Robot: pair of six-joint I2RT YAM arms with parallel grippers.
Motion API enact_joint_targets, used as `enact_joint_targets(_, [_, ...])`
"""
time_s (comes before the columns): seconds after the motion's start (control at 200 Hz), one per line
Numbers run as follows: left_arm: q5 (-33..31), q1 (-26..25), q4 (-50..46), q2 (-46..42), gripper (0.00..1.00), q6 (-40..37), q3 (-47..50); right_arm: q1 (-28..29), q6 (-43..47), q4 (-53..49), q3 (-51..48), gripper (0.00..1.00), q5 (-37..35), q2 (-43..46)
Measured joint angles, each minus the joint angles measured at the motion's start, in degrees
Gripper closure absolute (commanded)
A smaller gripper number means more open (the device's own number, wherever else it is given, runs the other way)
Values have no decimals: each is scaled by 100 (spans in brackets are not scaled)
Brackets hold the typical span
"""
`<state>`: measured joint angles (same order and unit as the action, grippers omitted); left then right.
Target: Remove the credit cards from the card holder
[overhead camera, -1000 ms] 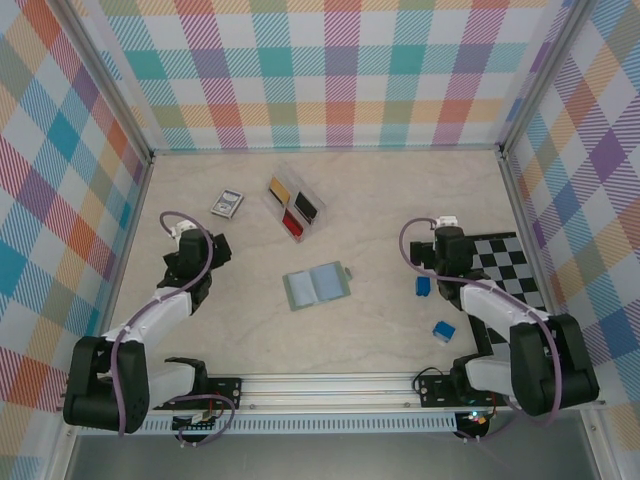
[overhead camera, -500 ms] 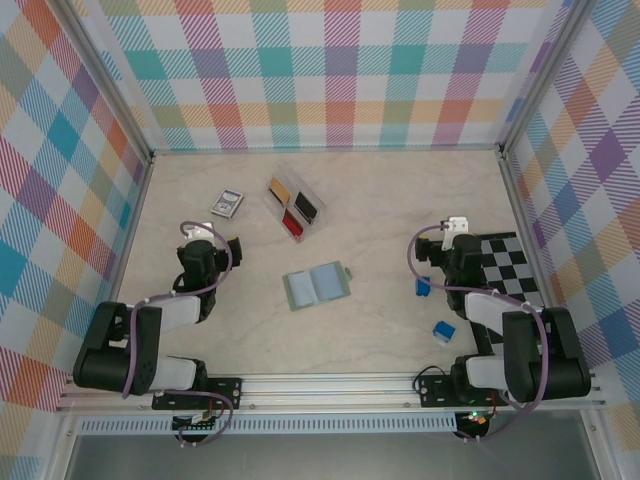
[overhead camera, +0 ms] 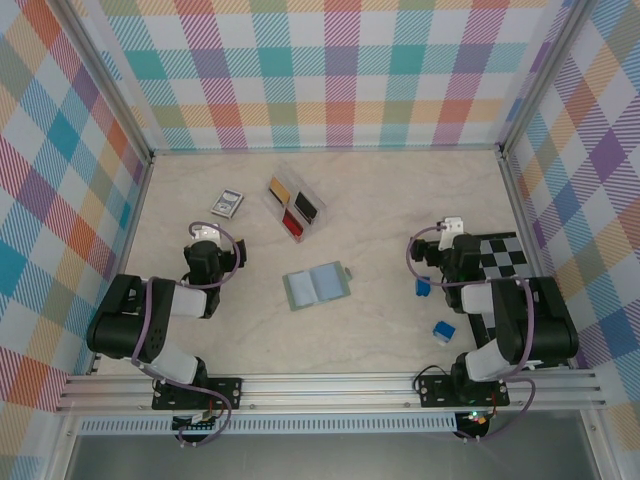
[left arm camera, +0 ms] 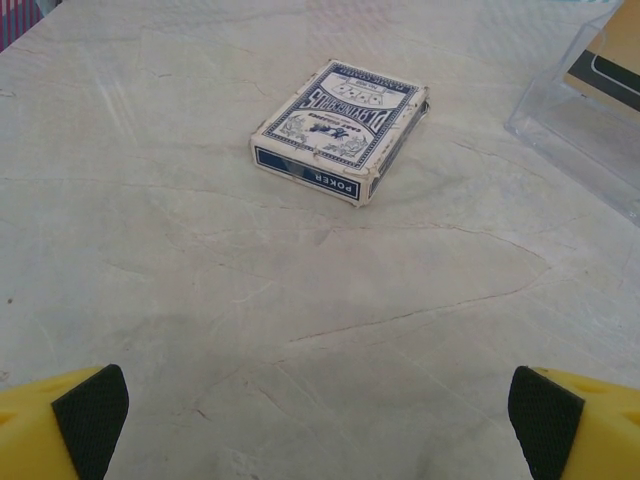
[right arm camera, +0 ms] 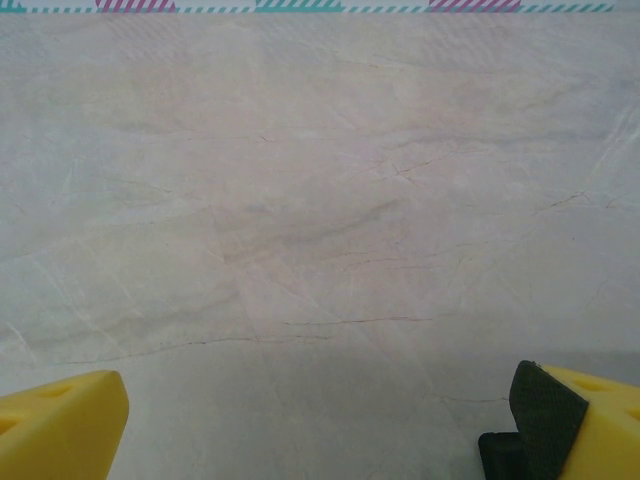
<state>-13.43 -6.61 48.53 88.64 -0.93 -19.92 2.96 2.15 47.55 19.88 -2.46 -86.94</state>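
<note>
- Keeping both arms folded low by their bases looks like the step in hand. The left tool (left arm camera: 318,418) and right tool (right arm camera: 300,425) are each spread wide and empty, and they are best moved slowly, clear of the poker deck (left arm camera: 342,128) and the blue blocks (overhead camera: 424,286).
- The card holder (overhead camera: 317,286) lies open mid-surface between the arms. Its pockets are too small to read.
- The credit cards (overhead camera: 293,225) appear to lie in the clear tray (overhead camera: 272,208) beyond it, so little seems left to do.
- Plaid walls (overhead camera: 330,70) close three sides.
- The surface (overhead camera: 400,200) is pale, marbled and flat, with a checkered mat (overhead camera: 510,262) at the right edge.
</note>
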Motion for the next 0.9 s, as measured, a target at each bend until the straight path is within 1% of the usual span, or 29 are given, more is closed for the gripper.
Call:
enact_joint_targets(0.245, [-76,2,-55,46,0,4,-238,-188,-138,-173,328,0,131,-24])
enact_joint_targets(0.9, [-74,7,-57,57,0,4,-238,-214,-170,-225,330,0,210,-26])
